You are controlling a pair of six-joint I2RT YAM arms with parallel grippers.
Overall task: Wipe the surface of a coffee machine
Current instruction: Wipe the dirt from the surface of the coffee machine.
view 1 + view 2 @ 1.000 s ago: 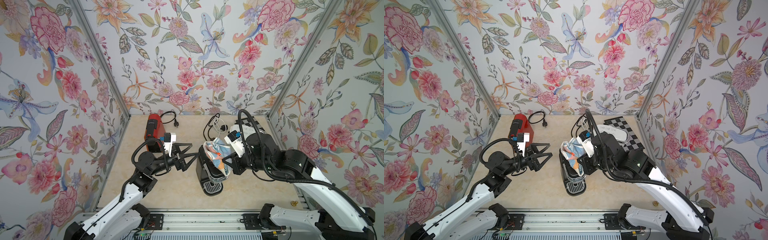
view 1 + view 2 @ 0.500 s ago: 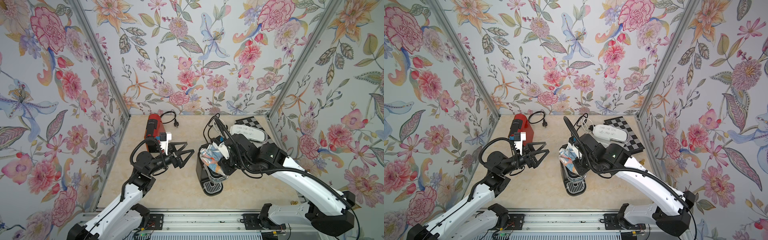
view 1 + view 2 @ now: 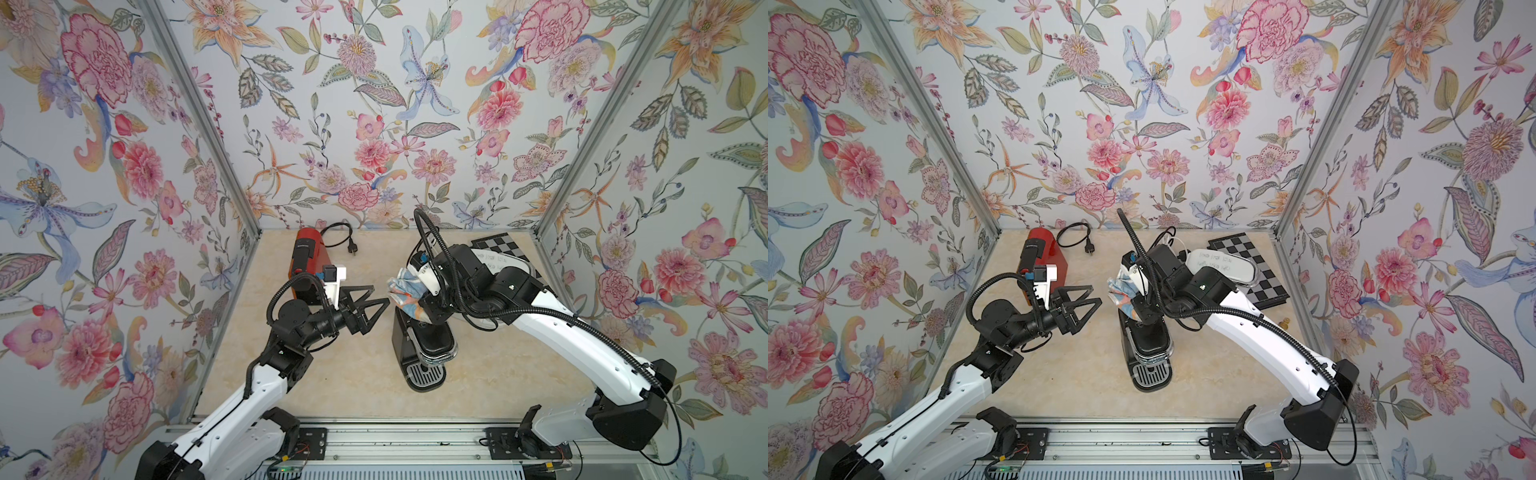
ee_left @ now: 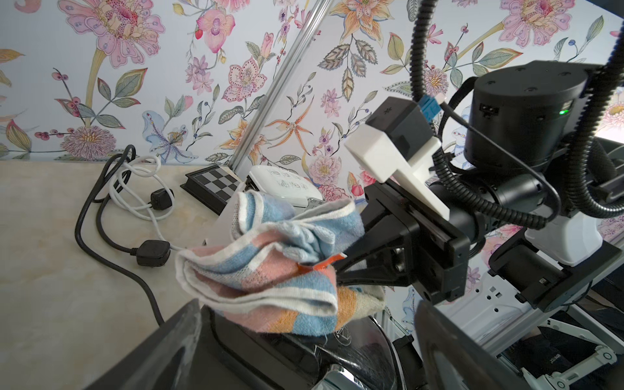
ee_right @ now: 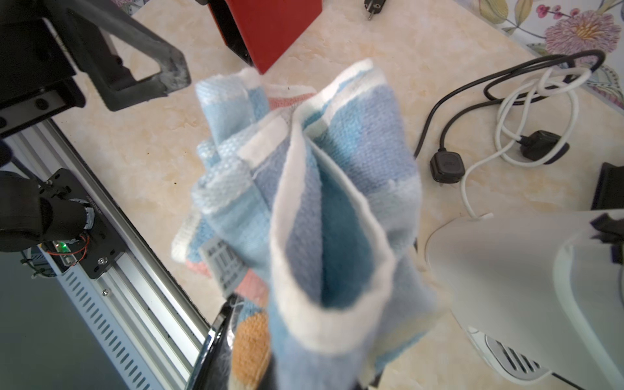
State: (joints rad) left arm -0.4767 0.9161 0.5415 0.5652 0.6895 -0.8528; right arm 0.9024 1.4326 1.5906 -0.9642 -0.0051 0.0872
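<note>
Pinching the bunched middle of the striped cloth [image 4: 266, 270], the right gripper [image 4: 337, 266] is clamped tight and holds the wad on top of the black coffee machine [image 3: 428, 347], which stands near the middle of the table [image 3: 340, 386]. The cloth looks soft and limp, so loose edges will probably fold or drag. The machine's glossy shell seems slippery and may shift under a hard push. The left gripper [image 3: 374, 309] hovers just beside it, jaws spread and empty.

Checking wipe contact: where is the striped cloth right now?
In both top views the striped cloth is pinched in the right gripper on the rear top of the black coffee machine, right of the open left gripper.
</note>
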